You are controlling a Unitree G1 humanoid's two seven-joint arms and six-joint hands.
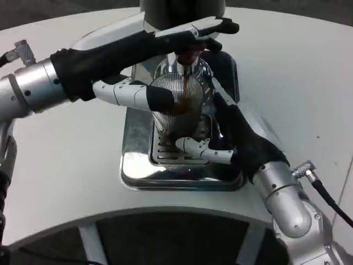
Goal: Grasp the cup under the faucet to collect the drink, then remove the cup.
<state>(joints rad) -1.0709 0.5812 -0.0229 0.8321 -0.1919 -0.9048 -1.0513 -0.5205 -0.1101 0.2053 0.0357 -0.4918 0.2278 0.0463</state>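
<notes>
Here, a round white table [66,165] spreads out under a drink dispenser, whose shiny steel drip tray [135,171] sits at the centre with a slotted grate in the middle. Above it, the dispenser's dark body rises past the top edge, and its faucet [186,58] points down over the tray. Directly beneath the spout stands a clear ribbed cup [175,113], upright on the grate, with a thin brown stream falling into it and dark liquid gathering inside. The left hand [146,49] reaches across from the left; its upper fingers lie along the faucet's lever area while the thumb hangs free above the cup, so it seems to be gripping the tap, though the exact hold is hard to make out. The right hand [220,141] comes up from the lower right and reaches around the cup's base and right side, fingers open. The step in hand appears to be the collecting itself: the cup stands on its own while the drink pours. Next, most likely, the flow must stop, and then the right hand must draw the cup out level, clear of the spout, without spilling.
</notes>
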